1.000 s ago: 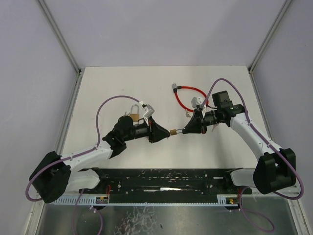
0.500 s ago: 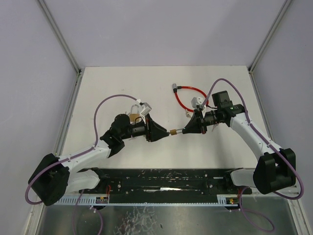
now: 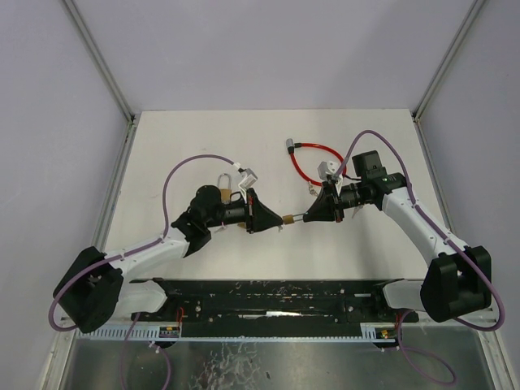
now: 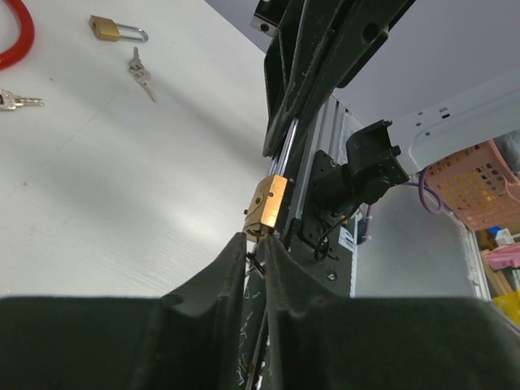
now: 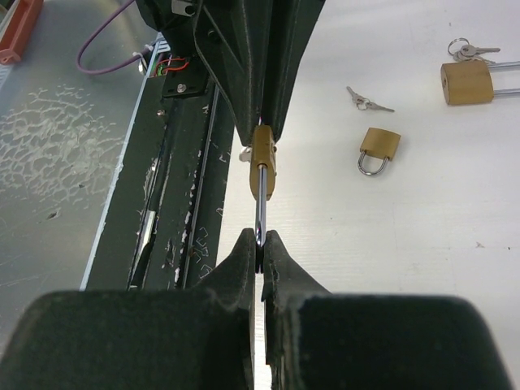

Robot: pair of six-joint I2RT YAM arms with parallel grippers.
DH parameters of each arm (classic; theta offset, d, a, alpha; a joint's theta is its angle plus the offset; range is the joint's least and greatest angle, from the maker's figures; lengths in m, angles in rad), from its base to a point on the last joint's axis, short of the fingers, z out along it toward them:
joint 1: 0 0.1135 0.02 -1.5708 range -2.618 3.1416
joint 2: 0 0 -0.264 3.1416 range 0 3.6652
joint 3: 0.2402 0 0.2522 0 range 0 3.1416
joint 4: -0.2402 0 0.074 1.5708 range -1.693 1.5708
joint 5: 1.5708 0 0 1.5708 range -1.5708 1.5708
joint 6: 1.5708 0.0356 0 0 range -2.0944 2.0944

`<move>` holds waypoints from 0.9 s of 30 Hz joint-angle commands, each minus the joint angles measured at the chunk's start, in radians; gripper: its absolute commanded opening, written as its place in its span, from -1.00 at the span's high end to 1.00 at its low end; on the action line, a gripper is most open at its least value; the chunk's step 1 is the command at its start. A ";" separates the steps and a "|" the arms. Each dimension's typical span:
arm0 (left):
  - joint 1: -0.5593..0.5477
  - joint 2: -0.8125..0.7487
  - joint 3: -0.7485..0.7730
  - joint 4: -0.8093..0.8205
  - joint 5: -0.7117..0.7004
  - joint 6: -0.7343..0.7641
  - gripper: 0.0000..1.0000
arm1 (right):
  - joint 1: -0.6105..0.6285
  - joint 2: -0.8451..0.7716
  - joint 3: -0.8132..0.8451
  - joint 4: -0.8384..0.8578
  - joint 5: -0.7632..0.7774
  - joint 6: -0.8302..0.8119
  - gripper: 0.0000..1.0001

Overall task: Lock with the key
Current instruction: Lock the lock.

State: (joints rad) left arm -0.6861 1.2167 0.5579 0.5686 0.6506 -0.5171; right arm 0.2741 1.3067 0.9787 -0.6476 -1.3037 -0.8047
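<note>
A small brass padlock (image 3: 287,218) hangs in the air between my two grippers. My right gripper (image 3: 305,215) is shut on its steel shackle (image 5: 259,213), with the padlock body (image 5: 262,156) just beyond the fingertips (image 5: 244,248). My left gripper (image 3: 273,221) is shut on a key (image 4: 256,262) that sits in the padlock's bottom face (image 4: 266,207). In the left wrist view the right gripper's black fingers (image 4: 313,89) hold the shackle from above. In the right wrist view the left gripper (image 5: 262,122) meets the padlock from the far side.
A red cable lock (image 3: 313,160) lies behind the right gripper. A long-shackle brass padlock (image 3: 222,186) lies behind the left wrist. A second small padlock (image 5: 379,149) and loose keys (image 5: 367,102) lie on the white table. The black base rail (image 3: 276,296) runs along the near edge.
My left wrist has turned about its axis and the left forearm has shifted a little. The padlock and my right gripper have stayed where they were.
</note>
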 commanded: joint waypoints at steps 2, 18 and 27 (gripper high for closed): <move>0.006 0.013 0.029 0.037 0.037 -0.015 0.99 | 0.001 0.005 0.042 -0.020 -0.066 -0.022 1.00; 0.107 -0.147 -0.074 -0.086 -0.030 0.125 0.99 | -0.040 0.031 0.106 -0.156 -0.058 -0.124 1.00; 0.122 -0.162 -0.112 -0.041 -0.028 0.070 0.99 | -0.051 0.045 0.111 -0.183 -0.028 -0.166 1.00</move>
State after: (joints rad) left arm -0.5674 1.0569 0.4648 0.4850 0.6319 -0.4221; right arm 0.2287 1.3560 1.0504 -0.8051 -1.3098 -0.9298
